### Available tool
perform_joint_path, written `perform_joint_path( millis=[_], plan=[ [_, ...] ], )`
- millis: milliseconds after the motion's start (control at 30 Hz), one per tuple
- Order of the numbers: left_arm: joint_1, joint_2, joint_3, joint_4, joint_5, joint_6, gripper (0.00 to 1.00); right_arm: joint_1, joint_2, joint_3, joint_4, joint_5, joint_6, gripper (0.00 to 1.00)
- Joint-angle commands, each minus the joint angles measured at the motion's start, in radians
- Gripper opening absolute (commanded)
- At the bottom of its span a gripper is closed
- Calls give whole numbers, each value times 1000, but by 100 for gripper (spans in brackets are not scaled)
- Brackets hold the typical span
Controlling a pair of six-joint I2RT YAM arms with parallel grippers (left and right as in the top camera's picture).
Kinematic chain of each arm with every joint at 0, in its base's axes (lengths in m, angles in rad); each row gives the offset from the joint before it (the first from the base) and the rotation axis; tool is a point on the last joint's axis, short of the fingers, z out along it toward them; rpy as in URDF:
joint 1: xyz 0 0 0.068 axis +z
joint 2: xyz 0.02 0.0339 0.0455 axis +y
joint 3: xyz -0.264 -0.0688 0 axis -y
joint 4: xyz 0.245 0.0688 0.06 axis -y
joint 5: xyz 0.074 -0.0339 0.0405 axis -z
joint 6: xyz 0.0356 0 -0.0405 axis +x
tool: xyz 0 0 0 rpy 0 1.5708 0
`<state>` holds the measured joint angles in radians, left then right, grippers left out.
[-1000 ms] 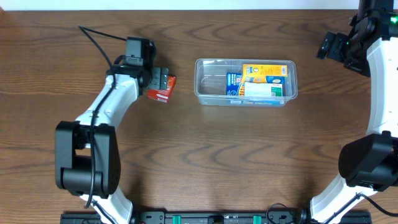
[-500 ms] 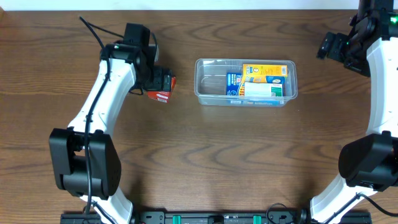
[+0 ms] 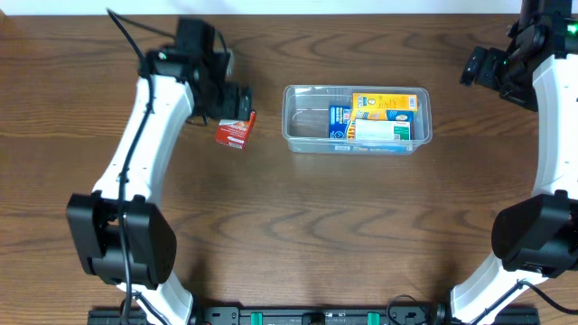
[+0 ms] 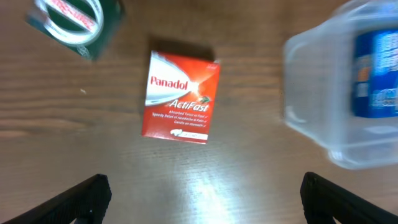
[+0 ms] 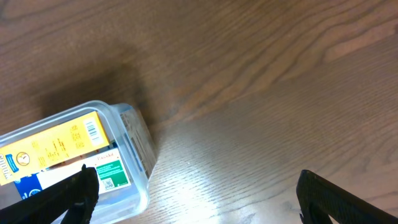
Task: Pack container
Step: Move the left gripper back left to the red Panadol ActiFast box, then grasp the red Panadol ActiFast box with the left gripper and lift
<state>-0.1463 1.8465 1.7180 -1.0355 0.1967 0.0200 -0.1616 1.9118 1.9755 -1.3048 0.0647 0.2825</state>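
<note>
The container (image 3: 307, 117), a clear plastic tub, stands at the table's middle back. It holds a yellow box (image 3: 384, 106), a blue box (image 3: 340, 122) and a white and green box (image 3: 379, 134). A red Panadol box (image 3: 237, 132) lies flat on the wood left of the tub. My left gripper (image 3: 233, 101) hovers open just behind it; in the left wrist view the red Panadol box (image 4: 180, 96) lies ahead of the left gripper (image 4: 208, 199), with the container (image 4: 317, 106) at right. My right gripper (image 3: 479, 65) hangs open, high beyond the tub's right end, over bare wood.
A dark green thing with a red and white label (image 4: 74, 22) lies beyond the red box in the left wrist view. The right wrist view shows the container's corner (image 5: 140, 155) at lower left, ahead of the right gripper (image 5: 199, 199), and wood elsewhere.
The left arm has drawn back toward the table's far edge, so the left gripper now covers only the red box's back edge. The right arm and the tub have not moved.
</note>
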Motion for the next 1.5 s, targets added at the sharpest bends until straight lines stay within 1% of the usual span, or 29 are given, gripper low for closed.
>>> perform_joint_path(
  millis=[0, 200, 333, 467, 633, 1033, 1233, 1467],
  plan=[
    [0, 13, 203, -74, 18, 37, 98, -1, -27, 6, 0, 10, 16, 99],
    [22, 109, 496, -211, -10, 39, 98, -1, -27, 6, 0, 10, 16, 99],
    [52, 203, 587, -247, -10, 40, 98, -1, -27, 6, 0, 10, 16, 99],
    [74, 292, 590, -243, -10, 55, 98, -1, -27, 6, 0, 10, 16, 99],
    [70, 385, 590, -246, -10, 58, 98, -1, -27, 6, 0, 10, 16, 99],
    [55, 457, 562, -252, -3, 54, 98, -1, -27, 6, 0, 10, 16, 99],
    [55, 526, 520, -266, -6, 53, 98, -1, -27, 6, 0, 10, 16, 99],
    [55, 603, 515, -296, -7, 50, 99, -1, -27, 6, 0, 10, 16, 99]
  ],
)
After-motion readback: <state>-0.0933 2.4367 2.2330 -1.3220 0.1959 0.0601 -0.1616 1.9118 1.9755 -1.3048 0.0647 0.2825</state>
